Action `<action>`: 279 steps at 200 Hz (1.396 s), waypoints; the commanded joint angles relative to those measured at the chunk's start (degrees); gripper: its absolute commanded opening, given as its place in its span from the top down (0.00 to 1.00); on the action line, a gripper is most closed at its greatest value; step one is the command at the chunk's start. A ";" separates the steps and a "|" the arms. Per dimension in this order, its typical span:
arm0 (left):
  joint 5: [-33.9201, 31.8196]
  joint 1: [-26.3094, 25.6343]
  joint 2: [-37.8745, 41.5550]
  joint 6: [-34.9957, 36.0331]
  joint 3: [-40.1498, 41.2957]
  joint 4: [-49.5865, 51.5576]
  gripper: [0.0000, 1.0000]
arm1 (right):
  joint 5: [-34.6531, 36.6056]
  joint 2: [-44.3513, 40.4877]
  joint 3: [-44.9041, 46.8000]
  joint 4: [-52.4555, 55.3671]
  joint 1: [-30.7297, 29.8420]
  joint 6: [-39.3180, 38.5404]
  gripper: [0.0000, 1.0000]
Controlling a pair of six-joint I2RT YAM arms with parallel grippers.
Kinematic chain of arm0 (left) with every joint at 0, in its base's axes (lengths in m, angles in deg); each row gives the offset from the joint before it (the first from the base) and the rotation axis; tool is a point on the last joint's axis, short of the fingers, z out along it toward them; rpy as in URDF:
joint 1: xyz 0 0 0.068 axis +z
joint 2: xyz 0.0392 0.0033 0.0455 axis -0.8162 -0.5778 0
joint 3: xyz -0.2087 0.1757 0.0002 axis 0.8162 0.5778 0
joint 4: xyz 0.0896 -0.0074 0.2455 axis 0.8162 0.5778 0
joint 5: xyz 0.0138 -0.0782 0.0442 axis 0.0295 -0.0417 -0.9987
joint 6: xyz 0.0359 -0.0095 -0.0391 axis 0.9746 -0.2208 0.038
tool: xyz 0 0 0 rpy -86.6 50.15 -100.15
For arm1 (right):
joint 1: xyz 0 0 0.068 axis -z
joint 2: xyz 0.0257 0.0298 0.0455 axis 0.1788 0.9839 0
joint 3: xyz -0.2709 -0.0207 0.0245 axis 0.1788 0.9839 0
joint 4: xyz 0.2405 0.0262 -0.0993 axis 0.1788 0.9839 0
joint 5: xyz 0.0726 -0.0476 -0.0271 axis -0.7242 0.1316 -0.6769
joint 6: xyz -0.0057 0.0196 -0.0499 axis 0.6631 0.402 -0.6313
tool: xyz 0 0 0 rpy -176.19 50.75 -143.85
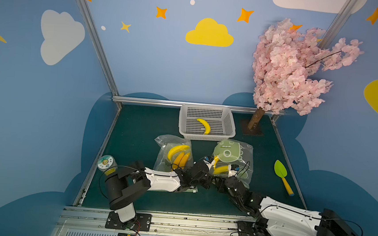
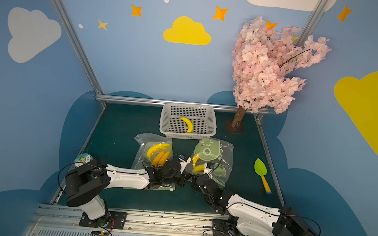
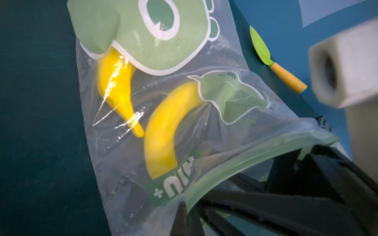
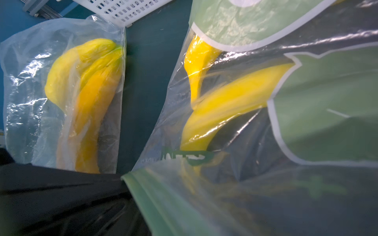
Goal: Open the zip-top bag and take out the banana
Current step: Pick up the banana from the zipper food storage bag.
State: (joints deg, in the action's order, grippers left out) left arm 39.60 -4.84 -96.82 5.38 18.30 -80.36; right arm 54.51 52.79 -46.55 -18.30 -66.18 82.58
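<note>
Lengthwise, the clear green-printed zip-top bag points its mouth robotward, curved yellow banana crosswise inside; left gripper pinches its rim, right gripper cannot be judged.

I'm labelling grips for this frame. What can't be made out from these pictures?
- Right gripper: in both top views its own wrist covers the fingers; in the right wrist view the printed zip-top bag blurs across the lens.
- Banana, left wrist view: green print hides one end.
</note>
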 commanded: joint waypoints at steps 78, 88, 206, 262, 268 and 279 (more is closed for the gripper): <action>-1.65 -1.44 -0.32 -1.06 0.36 -5.69 0.97 | -4.91 15.41 -6.10 -1.69 1.56 -0.87 0.46; -1.39 -1.45 -0.30 -1.27 0.53 -5.84 0.97 | -4.53 16.02 -6.55 -2.41 1.53 -1.19 0.45; -2.91 -1.62 -0.61 -2.60 3.15 -9.07 0.97 | -7.01 29.67 -22.00 20.01 1.62 -2.79 0.80; -5.30 -1.03 -1.70 -2.16 2.72 -7.59 0.97 | -11.88 25.83 -17.67 18.80 0.94 -0.80 0.87; -5.34 -0.80 -2.10 -2.16 2.31 -6.93 0.97 | -11.90 24.79 -17.33 19.16 0.48 -0.45 0.87; -5.01 -0.25 -2.99 -2.24 1.59 -6.16 0.97 | -11.93 22.49 -16.71 20.09 -0.56 -0.35 0.87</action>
State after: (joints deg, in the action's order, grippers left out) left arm 34.25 -5.43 -97.65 2.32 21.56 -86.61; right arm 49.14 78.25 -65.94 -3.96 -64.36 80.55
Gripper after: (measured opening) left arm 0.050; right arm 0.237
